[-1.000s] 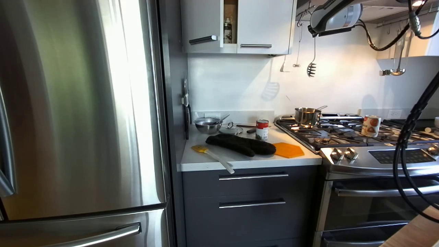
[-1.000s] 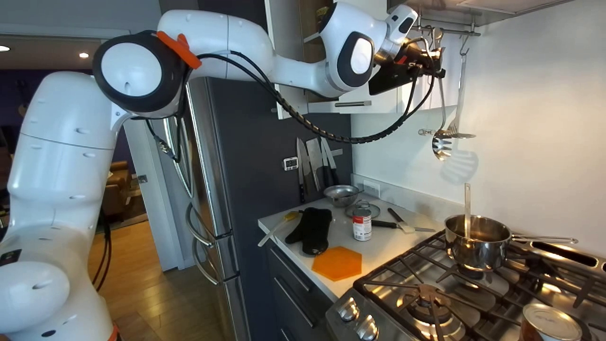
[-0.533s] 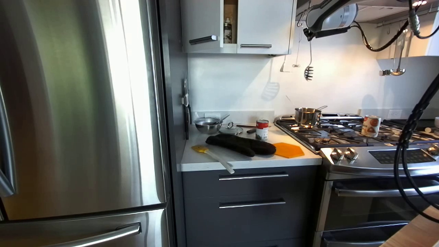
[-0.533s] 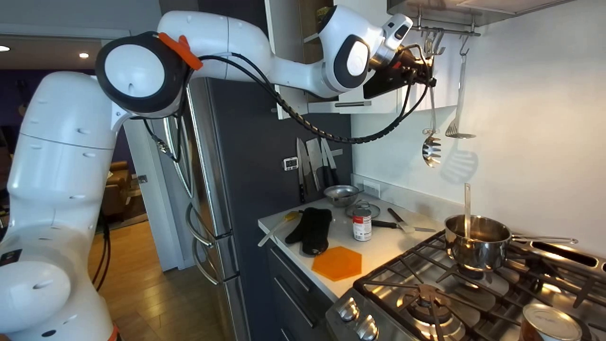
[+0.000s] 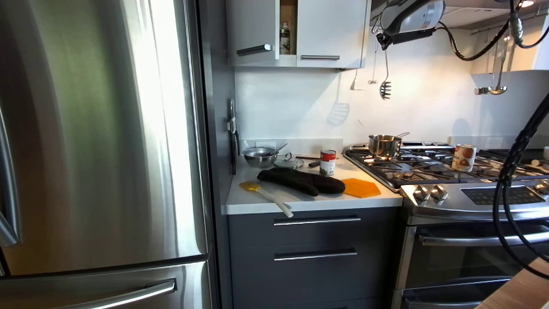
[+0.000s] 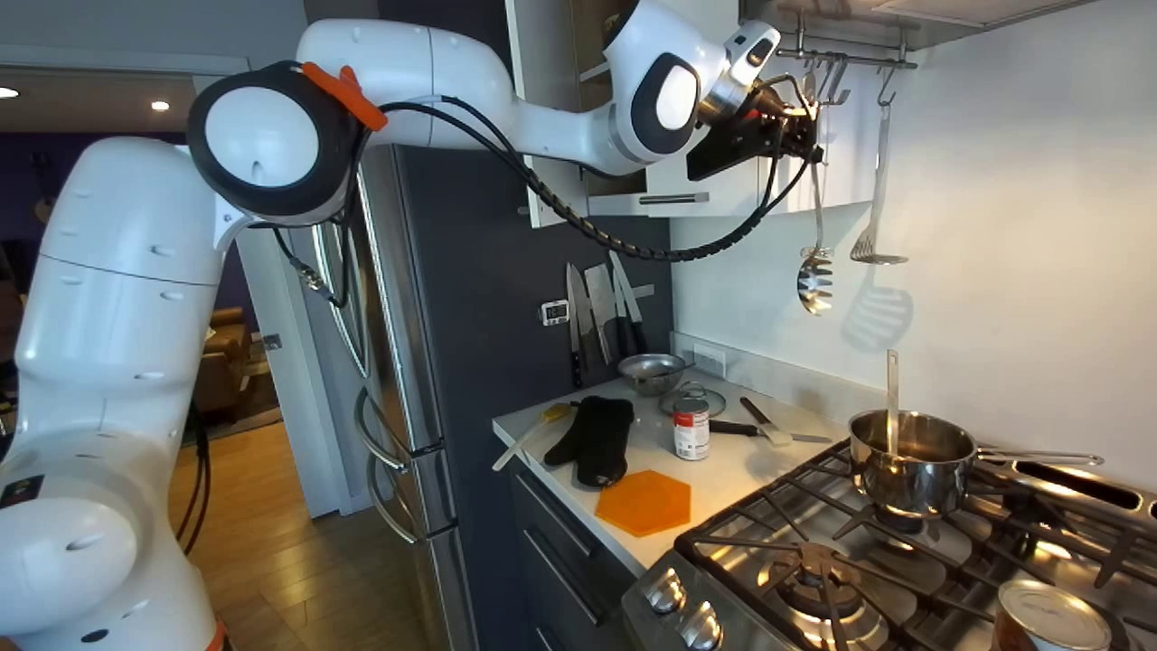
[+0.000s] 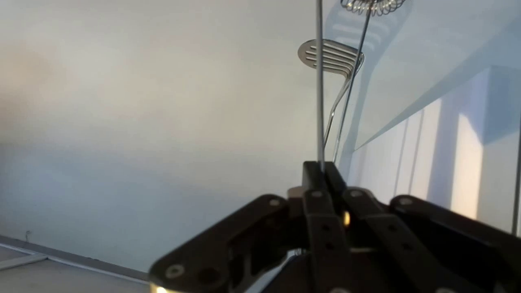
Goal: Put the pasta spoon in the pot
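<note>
The gripper (image 7: 323, 166) is pinched tight on the spoon (image 7: 320, 89), well above its head (image 6: 810, 284), which hangs down in the air, maybe so it can go first into the pot (image 6: 913, 484); the pot sits lower, on the stove (image 5: 459, 214).

Open air lies between spoon (image 6: 808, 285) and pot (image 6: 913, 484); a turner (image 6: 879, 181) hangs near the spoon; a handle (image 6: 893, 398) juts up from the pot's mouth.

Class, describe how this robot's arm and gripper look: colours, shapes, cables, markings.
The arm is white, with smooth rounded segments and black joint covers bearing white discs. An orange strip sits by the elbow. Black cables run along it, partly braided with pale flecks. The gripper is black, with jointed links, round metal fasteners and narrow jaws.
</note>
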{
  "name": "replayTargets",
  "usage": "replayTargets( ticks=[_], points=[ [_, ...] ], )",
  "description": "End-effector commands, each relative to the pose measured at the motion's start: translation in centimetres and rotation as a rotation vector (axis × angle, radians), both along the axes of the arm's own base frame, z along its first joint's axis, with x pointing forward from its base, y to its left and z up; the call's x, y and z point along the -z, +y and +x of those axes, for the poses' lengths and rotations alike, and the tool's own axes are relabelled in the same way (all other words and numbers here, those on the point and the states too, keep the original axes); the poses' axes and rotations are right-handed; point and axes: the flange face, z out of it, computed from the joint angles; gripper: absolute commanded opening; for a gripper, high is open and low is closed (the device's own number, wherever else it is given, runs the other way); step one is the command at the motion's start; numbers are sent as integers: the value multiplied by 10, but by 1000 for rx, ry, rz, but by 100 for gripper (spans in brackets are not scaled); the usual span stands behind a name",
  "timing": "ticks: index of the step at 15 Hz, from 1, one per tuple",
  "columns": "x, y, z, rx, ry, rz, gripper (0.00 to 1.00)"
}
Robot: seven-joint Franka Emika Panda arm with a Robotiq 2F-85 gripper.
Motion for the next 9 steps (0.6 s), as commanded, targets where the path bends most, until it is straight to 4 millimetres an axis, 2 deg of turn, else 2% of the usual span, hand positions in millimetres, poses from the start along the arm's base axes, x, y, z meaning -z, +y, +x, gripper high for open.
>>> replayTargets(
  ticks=[1, 9],
  points=[
    [-9, -5, -1, 24, 12, -25, 1],
    [-13, -18, -7, 53, 4, -20, 1]
  ],
)
